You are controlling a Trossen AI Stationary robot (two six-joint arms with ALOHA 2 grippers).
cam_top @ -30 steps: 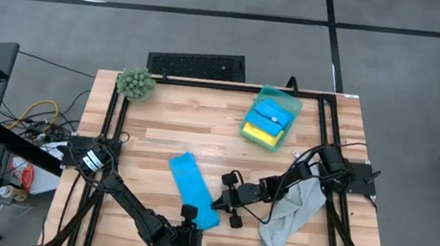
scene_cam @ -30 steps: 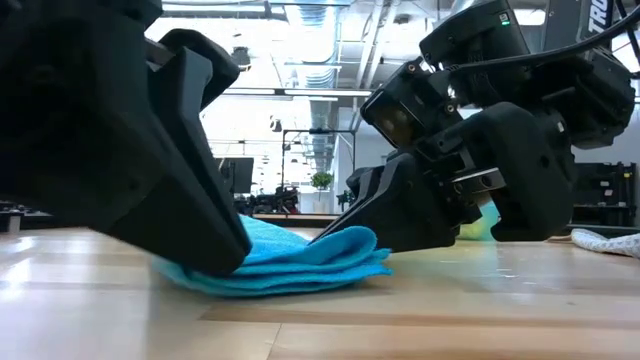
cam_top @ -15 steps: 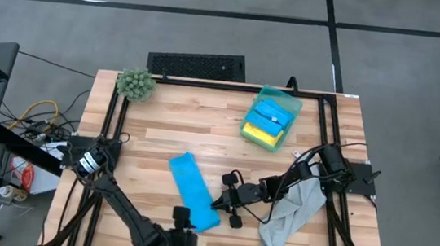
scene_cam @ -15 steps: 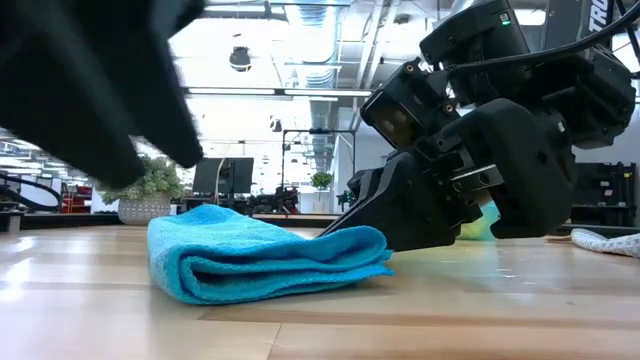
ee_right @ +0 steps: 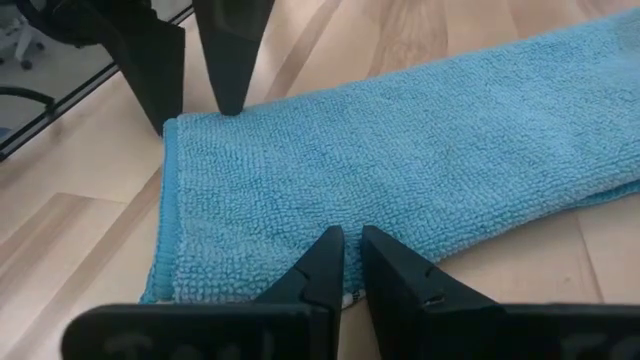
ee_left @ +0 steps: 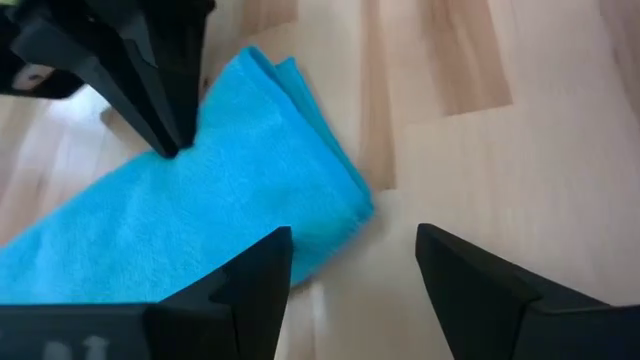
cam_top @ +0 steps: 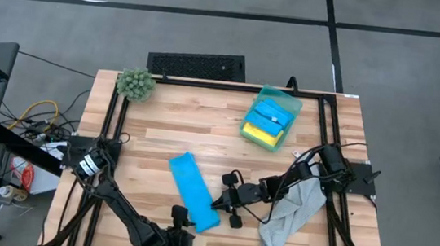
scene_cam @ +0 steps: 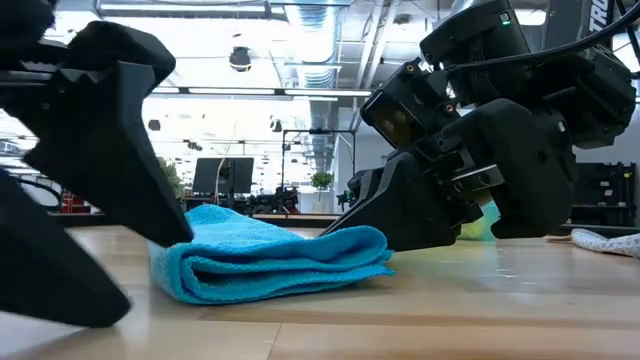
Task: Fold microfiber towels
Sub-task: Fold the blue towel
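Step in hand: folding the blue towel (cam_top: pixel 193 191), which lies as a long folded strip on the surface (cam_top: pixel 187 128), running diagonally from near its centre toward the front edge.

Left tool (ee_left: pixel 350 265): fingers about half open, holding nothing. It sits at the front edge of the surface, just off the strip's front end; the low view shows one finger touching or nearly touching the cloth.

Right tool (ee_right: pixel 345 262): fingers nearly together, tips resting at the strip's long edge near the same end. The low view shows the tips meeting the top layer, so a pinch of cloth is probable but cannot be confirmed.

Other task items: the pale grey towel (cam_top: pixel 288 216) lies crumpled at the front right corner, partly under the right arm. A translucent green bin (cam_top: pixel 270 118) near the back right holds a folded blue towel (cam_top: pixel 269 112) and a yellow towel (cam_top: pixel 258 133). A fuzzy green plant (cam_top: pixel 135 84) stands at the back left corner.

Next move, as judged: the strip needs a cross-fold. This calls for a grasp of the front end, then a lift and carry toward the far end, with edges aligned.
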